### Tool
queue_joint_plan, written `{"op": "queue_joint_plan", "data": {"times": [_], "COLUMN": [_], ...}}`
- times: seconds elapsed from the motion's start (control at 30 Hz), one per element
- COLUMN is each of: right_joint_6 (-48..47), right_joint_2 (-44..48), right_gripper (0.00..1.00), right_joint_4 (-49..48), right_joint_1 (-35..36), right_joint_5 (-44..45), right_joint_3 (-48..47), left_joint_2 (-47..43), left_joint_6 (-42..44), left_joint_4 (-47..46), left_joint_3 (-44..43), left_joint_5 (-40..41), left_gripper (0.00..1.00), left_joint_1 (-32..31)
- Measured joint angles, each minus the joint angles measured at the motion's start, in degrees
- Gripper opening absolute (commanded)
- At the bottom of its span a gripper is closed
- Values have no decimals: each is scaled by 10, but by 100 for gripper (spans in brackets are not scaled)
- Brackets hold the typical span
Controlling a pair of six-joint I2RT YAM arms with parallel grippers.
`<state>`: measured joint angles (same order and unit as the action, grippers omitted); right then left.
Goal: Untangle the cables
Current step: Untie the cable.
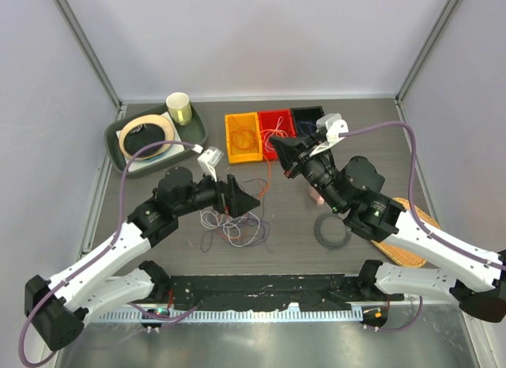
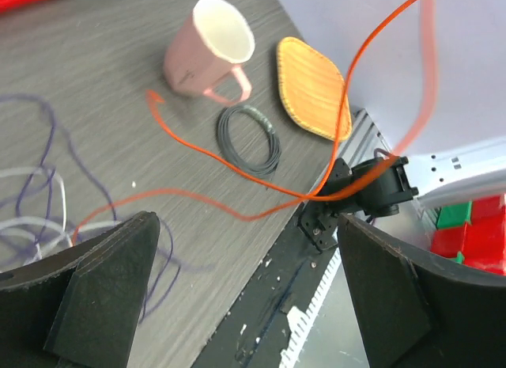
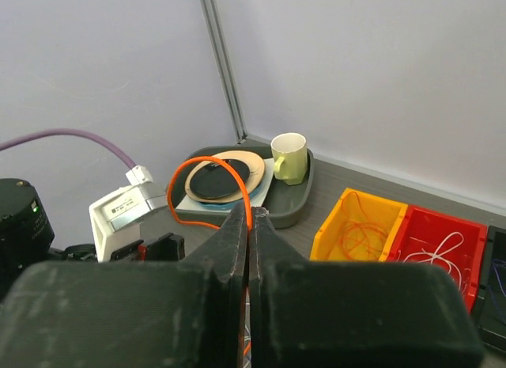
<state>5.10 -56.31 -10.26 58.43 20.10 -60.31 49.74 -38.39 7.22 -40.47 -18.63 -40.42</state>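
The right gripper (image 3: 248, 225) is pinching an orange cable (image 3: 180, 172) between fully closed fingers, and the strand is arching up out of them in a loop. The left gripper (image 2: 247, 249) is hanging with its jaws wide apart and gripping nothing, while the same orange strand is sweeping across the gap in front of them. Below and between the two grippers, the remaining cables (image 1: 233, 221) are lying in a loose white and purple tangle on the dark wood-grain table (image 1: 300, 249).

Past the right gripper, orange (image 1: 243, 137), red (image 1: 277, 129) and black (image 1: 307, 115) bins are sitting side by side at the far edge. A dark green tray (image 1: 118, 142) is occupying the far-left corner, carrying a pale green cup (image 1: 179, 108). On the right, a pink mug (image 2: 207, 47), a black coil ring (image 2: 249, 138) and a woven orange mat (image 2: 312, 87) are crowding together. Pale wall panels are closing in three sides, and a black rail (image 1: 261, 293) is running along the near edge.
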Motion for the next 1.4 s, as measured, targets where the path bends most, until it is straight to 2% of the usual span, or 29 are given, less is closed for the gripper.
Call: {"op": "queue_joint_plan", "data": {"times": [0.17, 0.33, 0.43, 0.5, 0.53, 0.6, 0.63, 0.77, 0.83, 0.87, 0.93, 0.97, 1.03, 1.07, 1.17, 1.27, 1.4], "right_joint_6": [1, 3, 7, 9, 10, 11, 12, 9, 1, -5, -21, -31, -45, -57, -81, -109, -171], "right_joint_2": [15, 24, 23, 23, 23, 21, 19, 19, 19, 19, 21, 22, 23, 24, 29, 49, 84], "right_gripper": [1, 1, 1, 1, 1, 1, 1, 2, 8, 15, 32, 56, 81, 97, 100, 100, 100], "right_joint_4": [20, 23, 26, 26, 26, 26, 26, 35, 46, 47, 46, 45, 43, 42, 41, 35, 26], "right_joint_1": [0, 0, 0, 0, 0, 0, 0, 0, 0, 0, 1, 1, 0, 0, 0, 0, 0], "right_joint_5": [9, 10, 10, 8, 8, 7, 7, 18, 43, 60, 101, 119, 144, 154, 160, 119, -24], "right_joint_3": [0, -1, -1, -1, -1, -1, -1, -1, -1, 0, 3, 6, 13, 18, 35, 64, 103], "left_joint_2": [53, 91, 115, 136, 143, 158, 162, 158, 148, 145, 141, 142, 142, 146, 167, 194, 240], "left_joint_6": [61, 99, 110, 116, 116, 113, 111, 96, 77, 69, 54, 49, 42, 40, 30, 21, 9], "left_joint_4": [-55, -63, -67, -70, -71, -71, -70, -42, -7, 19, 70, 98, 133, 161, 224, 276, 334], "left_joint_3": [-26, -42, -66, -85, -91, -101, -102, -105, -121, -140, -188, -224, -281, -321, -443, -536, -624], "left_joint_5": [-31, -20, -1, 18, 28, 59, 75, 162, 224, 254, 308, 334, 369, 385, 429, 461, 482], "left_gripper": [97, 96, 77, 59, 38, 4, 0, 0, 0, 0, 0, 0, 0, 0, 0, 0, 0], "left_joint_1": [-20, -38, -51, -61, -64, -70, -71, -74, -76, -76, -76, -76, -75, -75, -75, -75, -75]}}
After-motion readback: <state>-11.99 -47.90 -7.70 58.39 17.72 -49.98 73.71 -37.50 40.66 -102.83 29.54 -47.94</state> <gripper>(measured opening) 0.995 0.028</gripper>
